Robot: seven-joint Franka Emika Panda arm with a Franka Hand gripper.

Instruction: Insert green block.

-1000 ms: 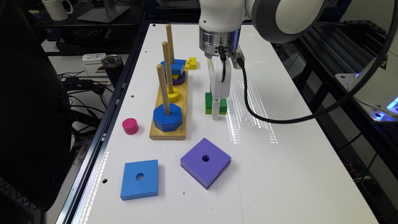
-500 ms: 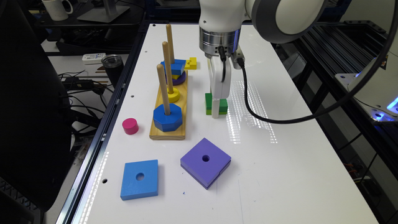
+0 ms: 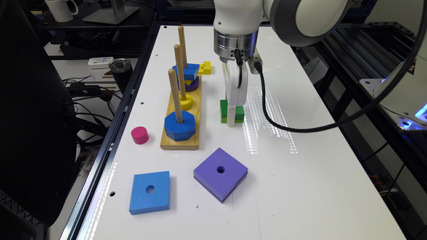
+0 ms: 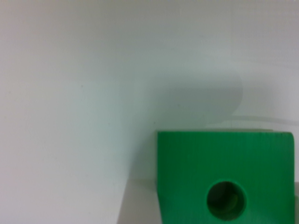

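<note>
Blue square: flat on the bench at the near edge, about 7 o'clock from the green block, well apart.
Purple square: just beyond it, at 6 o'clock from the green block, lying flat.
Pink cylinder: near the bench's edge, at 9 o'clock from the peg board.
Peg board: wooden base with three upright pegs; the blue octagon sits on the nearest peg, stacked pieces on the two behind.
Green block: on the bench at 3 o'clock from the peg board; in the wrist view its green top and round hole face up.
End effector: down at the block, one white finger against its near side; spread or pinching, I cannot tell.
Step in hand: securing the block, by my judgement.
Doing it well: grip squarely on opposite flat sides, lift straight, keep the hole level, then centre it over a peg tip before lowering.
</note>
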